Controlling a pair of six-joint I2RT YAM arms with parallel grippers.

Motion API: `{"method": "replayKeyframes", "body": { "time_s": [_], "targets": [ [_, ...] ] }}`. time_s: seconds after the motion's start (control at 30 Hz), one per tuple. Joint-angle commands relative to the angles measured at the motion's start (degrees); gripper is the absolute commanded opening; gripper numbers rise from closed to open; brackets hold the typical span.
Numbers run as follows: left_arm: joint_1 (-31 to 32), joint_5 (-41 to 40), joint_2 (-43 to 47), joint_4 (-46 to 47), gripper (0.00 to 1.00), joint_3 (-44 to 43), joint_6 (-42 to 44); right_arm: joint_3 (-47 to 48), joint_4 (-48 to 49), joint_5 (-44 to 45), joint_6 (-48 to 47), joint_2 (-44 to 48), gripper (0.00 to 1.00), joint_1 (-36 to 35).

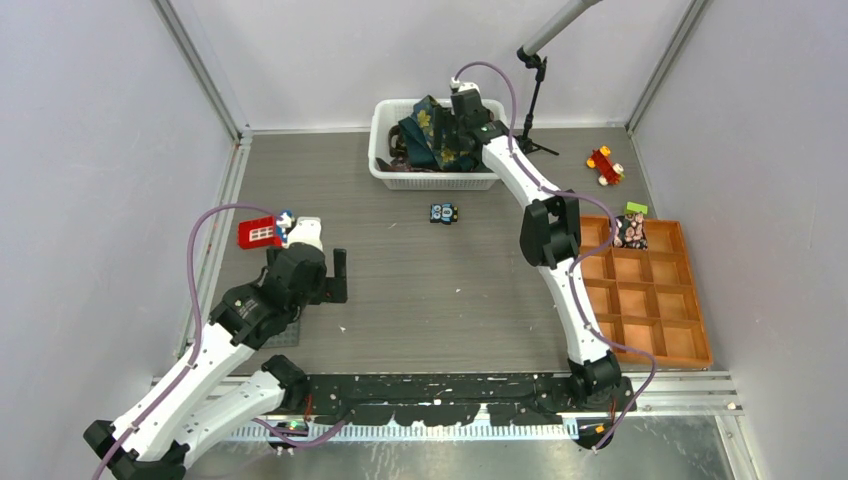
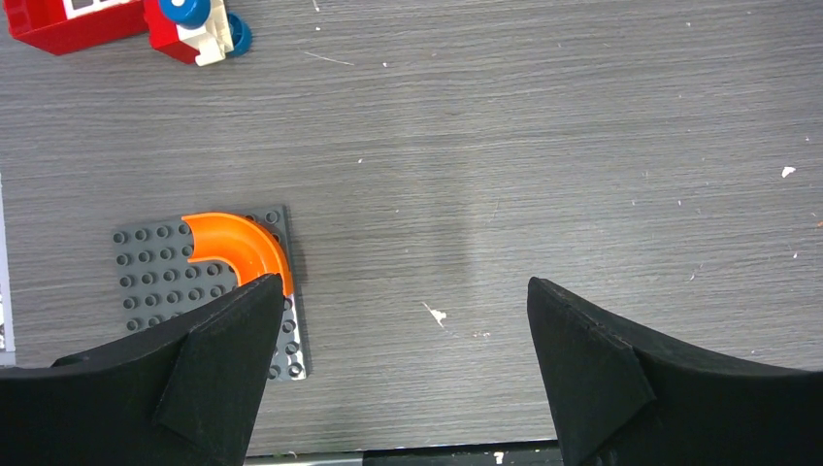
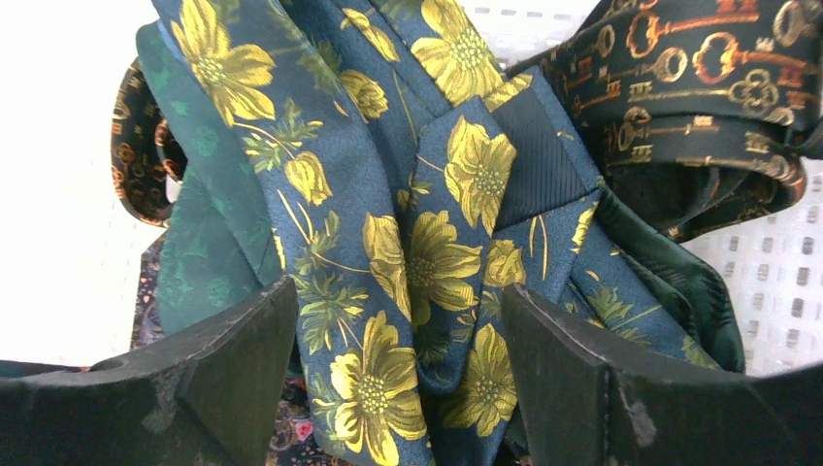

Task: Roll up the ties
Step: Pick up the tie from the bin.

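Right hand [image 3: 396, 320]: spread, one jaw on either side of the navy flower-print tie [image 3: 388, 243], nothing pinched yet.

Location: over the white basket [image 1: 384, 150] at the far side of the bench [image 1: 450, 290]. Several ties lie heaped inside it, with the teal tie [image 3: 194, 262] under one flank and the key-pattern tie [image 3: 699, 68] coiled behind.

Left hand [image 2: 406, 291]: spread, empty, above bare bench beside a grey stud plate [image 2: 146, 282] that carries an orange curved piece [image 2: 238, 248].

Step in hand, as judged: drawing one tie out of the heap for rolling.

Handling notes:
- Close on the folded flower-print band alone, keeping the teal fabric out of the bite.
- Lift slowly so loops slide free rather than dragging neighbours over the rim.
- Lay the tie flat and straight on open bench before any rolling starts.

Not legible:
- Both ends of the flower-print tie are buried or cut off.
- The number of ties in the basket is uncertain.
- Whether the finger pads already touch cloth cannot be told.
- A small patterned item in the orange tray [image 1: 690, 300] is possibly a rolled tie.
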State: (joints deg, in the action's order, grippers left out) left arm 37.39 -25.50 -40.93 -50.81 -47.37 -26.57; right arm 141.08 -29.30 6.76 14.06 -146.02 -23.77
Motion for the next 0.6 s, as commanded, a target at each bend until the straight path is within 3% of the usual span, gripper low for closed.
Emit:
{"method": "replayKeyframes", "body": {
  "time_s": [0.0, 0.07, 0.23, 0.33, 0.4, 0.57],
  "targets": [
    [-0.1, -1.3, 0.2, 1.9, 0.98, -0.1, 0.3, 3.8, 0.4, -0.1, -0.2, -0.4, 0.77, -0.1],
    [-0.2, -1.4, 0.2, 1.9, 0.98, -0.1, 0.4, 3.7, 0.3, -0.5, 0.1, -0.6, 0.71, -0.1],
    [-0.2, -1.4, 0.3, 1.9, 0.98, -0.1, 0.4, 3.5, -0.1, -2.0, 1.4, -0.7, 0.42, -0.1],
    [-0.2, -1.4, 0.5, 1.8, 0.98, -0.2, 0.3, 3.6, 0.0, -3.4, 2.2, -0.8, 0.35, -0.1],
    [-0.2, -1.5, 0.7, 1.8, 0.98, -0.1, 0.4, 3.6, 0.0, -4.5, 2.7, -0.8, 0.35, -0.2],
    [-0.2, -1.7, 1.2, 1.7, 0.98, -0.1, 0.3, 3.6, -0.6, -5.7, 3.3, -1.3, 0.49, -0.1]
  ]
}}
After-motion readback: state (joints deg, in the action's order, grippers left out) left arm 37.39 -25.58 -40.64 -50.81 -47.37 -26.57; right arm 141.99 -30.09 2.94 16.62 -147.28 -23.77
